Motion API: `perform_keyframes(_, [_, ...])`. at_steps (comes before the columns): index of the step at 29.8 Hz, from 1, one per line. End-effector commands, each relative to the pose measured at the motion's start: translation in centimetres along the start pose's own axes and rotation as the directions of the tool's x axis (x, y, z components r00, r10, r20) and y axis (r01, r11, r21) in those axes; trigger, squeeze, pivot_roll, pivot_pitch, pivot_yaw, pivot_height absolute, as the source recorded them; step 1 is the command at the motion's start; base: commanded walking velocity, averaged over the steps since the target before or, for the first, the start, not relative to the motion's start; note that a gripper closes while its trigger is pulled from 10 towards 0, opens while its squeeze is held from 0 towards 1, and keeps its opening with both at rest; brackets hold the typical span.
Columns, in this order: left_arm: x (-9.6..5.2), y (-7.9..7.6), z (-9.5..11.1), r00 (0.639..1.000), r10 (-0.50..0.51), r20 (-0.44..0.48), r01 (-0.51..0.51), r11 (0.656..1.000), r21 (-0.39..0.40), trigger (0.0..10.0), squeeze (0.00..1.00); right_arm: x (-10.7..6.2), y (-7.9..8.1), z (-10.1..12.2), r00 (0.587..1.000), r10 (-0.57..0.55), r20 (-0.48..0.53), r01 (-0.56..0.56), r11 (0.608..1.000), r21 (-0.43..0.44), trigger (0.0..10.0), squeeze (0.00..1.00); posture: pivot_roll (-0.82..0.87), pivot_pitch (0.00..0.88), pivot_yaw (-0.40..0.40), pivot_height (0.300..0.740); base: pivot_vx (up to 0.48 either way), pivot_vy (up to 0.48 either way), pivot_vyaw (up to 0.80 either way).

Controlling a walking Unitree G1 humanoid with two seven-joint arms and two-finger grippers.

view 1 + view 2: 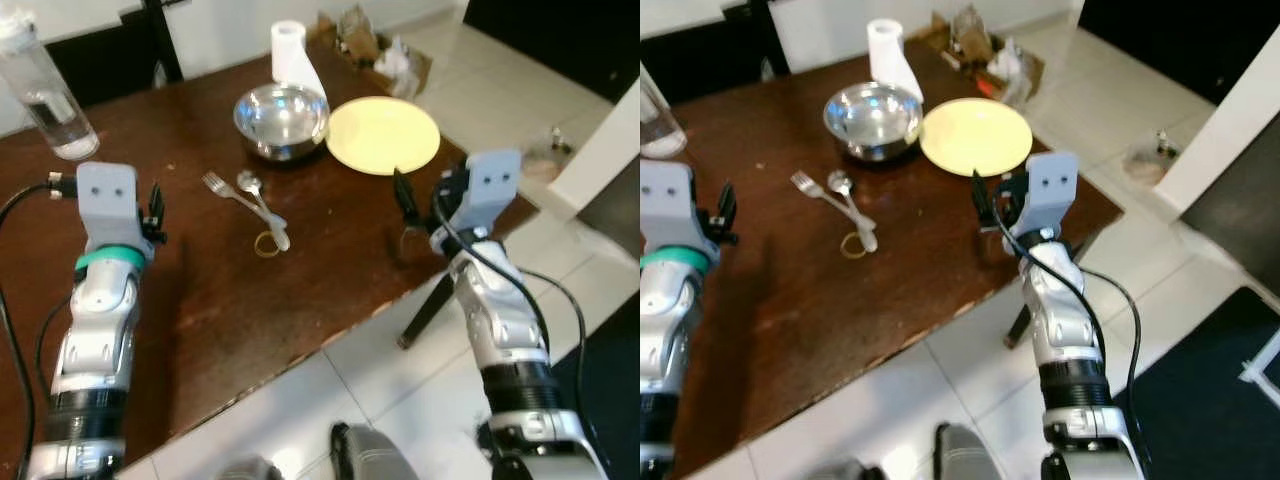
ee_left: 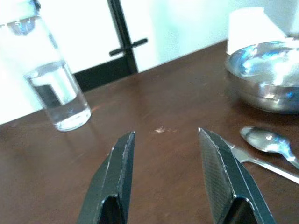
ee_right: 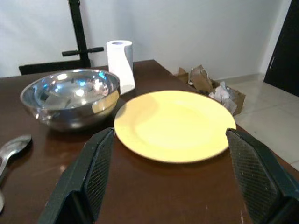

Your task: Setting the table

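A yellow plate (image 1: 383,134) lies near the far right corner of the dark wooden table (image 1: 200,300), beside a steel bowl (image 1: 281,120). A fork (image 1: 225,190) and a spoon (image 1: 262,203) lie side by side in the middle, by a small yellow ring (image 1: 266,244). My right gripper (image 1: 420,196) hovers open over the table's right edge, a short way in front of the plate (image 3: 175,123). My left gripper (image 1: 156,214) stands open over the left part of the table, pointing past a water bottle (image 2: 53,84), with the spoon (image 2: 267,141) off to one side.
A paper towel roll (image 1: 291,52) stands behind the bowl. The clear water bottle (image 1: 45,92) is at the far left. Crumpled paper and a box (image 1: 375,47) lie on the tiled floor beyond the table. A black chair back (image 1: 160,35) stands behind the table.
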State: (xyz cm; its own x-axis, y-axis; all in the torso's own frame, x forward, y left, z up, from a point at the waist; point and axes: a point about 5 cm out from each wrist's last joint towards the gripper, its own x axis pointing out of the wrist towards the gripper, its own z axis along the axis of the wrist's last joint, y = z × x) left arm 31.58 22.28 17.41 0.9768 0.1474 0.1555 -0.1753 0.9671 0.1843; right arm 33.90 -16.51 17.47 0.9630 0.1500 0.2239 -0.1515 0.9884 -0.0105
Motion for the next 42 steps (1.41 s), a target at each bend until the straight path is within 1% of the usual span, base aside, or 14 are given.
perform_keyframes(1, [-0.4, 0.5, -1.1, 0.999, 0.01, -0.046, -0.01, 1.0, 0.017, 10.0, 0.0, -0.2, 0.5, -0.5, 1.0, 0.013, -0.014, -0.013, 1.0, 0.006, 10.0, 0.0, -0.07, 0.01, 0.05, 0.74, 0.0, 0.0, 0.0])
perform_keyframes(6, [-0.2, 0.2, -1.1, 0.998, -0.028, -0.062, 0.027, 1.0, -0.008, 10.0, 0.0, -0.4, 2.4, -0.6, 0.992, 0.124, -0.029, -0.124, 0.992, 0.017, 10.0, 0.0, -0.07, 0.015, 0.051, 0.74, 0.0, 0.0, 0.0])
perform_keyframes(13, [0.4, 0.2, -0.5, 0.991, -0.104, -0.086, 0.098, 0.992, -0.075, 10.0, 0.0, 0.0, 6.7, -1.5, 0.958, 0.28, -0.063, -0.278, 0.96, 0.029, 10.0, 0.0, -0.06, 0.034, 0.056, 0.74, 0.0, 0.0, 0.0])
perform_keyframes(16, [0.8, 0.9, 0.4, 0.99, -0.117, -0.078, 0.111, 0.99, -0.082, 10.0, 0.0, 0.8, 8.0, -1.8, 0.948, 0.302, -0.095, -0.302, 0.953, 0.018, 10.0, 0.0, -0.05, 0.04, 0.054, 0.74, 0.0, 0.0, 0.0])
perform_keyframes(18, [1.3, 2.6, 1.8, 0.994, -0.1, -0.048, 0.095, 0.99, -0.1, 10.0, 0.0, 1.7, 9.5, -2.2, 0.937, 0.327, -0.124, -0.329, 0.944, 0.003, 10.0, 0.0, -0.01, 0.052, 0.04, 0.74, 0.0, 0.0, 0.0])
perform_keyframes(21, [1.5, 3.3, 2.3, 0.995, -0.093, -0.035, 0.089, 0.99, -0.108, 10.0, 0.0, 2.0, 10.0, -2.3, 0.931, 0.338, -0.138, -0.341, 0.94, -0.003, 10.0, 0.0, -0.01, 0.052, 0.04, 0.74, 0.0, 0.0, 0.0])
perform_keyframes(22, [1.6, 4.3, 3.0, 0.996, -0.085, -0.022, 0.082, 0.988, -0.127, 10.0, 0.0, 2.4, 10.7, -2.3, 0.922, 0.359, -0.145, -0.362, 0.932, 0.004, 10.0, 0.0, 0.0, 0.057, 0.034, 0.74, 0.0, 0.0, 0.0])
perform_keyframes(23, [1.6, 4.3, 3.0, 0.996, -0.085, -0.022, 0.082, 0.988, -0.127, 10.0, 0.0, 2.4, 10.7, -2.3, 0.922, 0.359, -0.145, -0.362, 0.932, 0.004, 10.0, 0.0, 0.0, 0.057, 0.034, 0.74, 0.0, 0.0, 0.0])
perform_keyframes(24, [1.4, 5.4, 3.4, 0.997, -0.078, -0.015, 0.076, 0.988, -0.136, 10.0, 0.0, 2.8, 11.5, -2.4, 0.911, 0.378, -0.163, -0.385, 0.923, -0.013, 10.0, 0.0, 0.01, 0.07, 0.027, 0.74, 0.0, 0.0, 0.0])
perform_keyframes(25, [1.4, 5.4, 3.4, 0.997, -0.078, -0.015, 0.076, 0.988, -0.136, 10.0, 0.0, 2.8, 11.5, -2.4, 0.911, 0.378, -0.163, -0.385, 0.923, -0.013, 10.0, 0.0, 0.01, 0.07, 0.027, 0.74, 0.0, 0.0, 0.0])
perform_keyframes(27, [0.8, 7.4, 3.9, 0.998, -0.058, -0.015, 0.056, 0.992, -0.11, 10.0, 0.0, 3.7, 12.8, -2.7, 0.894, 0.389, -0.221, -0.412, 0.908, -0.068, 10.0, 0.0, 0.03, 0.089, 0.015, 0.74, 0.0, 0.0, 0.0])
perform_keyframes(30, [-0.2, 8.0, 4.4, 0.997, -0.083, -0.012, 0.081, 0.994, -0.075, 10.0, 0.0, 4.6, 13.4, -2.6, 0.891, 0.373, -0.258, -0.403, 0.912, -0.076, 10.0, 0.0, 0.06, 0.105, 0.004, 0.74, 0.0, 0.0, 0.0])
perform_keyframes(35, [-1.2, 7.7, 4.4, 0.99, -0.138, -0.029, 0.136, 0.989, -0.049, 10.0, 0.0, 5.5, 13.8, -2.1, 0.893, 0.362, -0.267, -0.379, 0.925, -0.014, 10.0, 0.0, 0.08, 0.116, 0.0, 0.74, 0.0, 0.0, 0.0])
perform_keyframes(42, [-3.5, 5.9, 3.4, 0.955, -0.276, -0.107, 0.28, 0.96, 0.022, 10.0, 0.0, 5.9, 14.5, -2.1, 0.87, 0.395, -0.293, -0.405, 0.914, 0.028, 10.0, 0.0, 0.12, 0.156, -0.019, 0.74, 0.0, 0.0, 0.0])
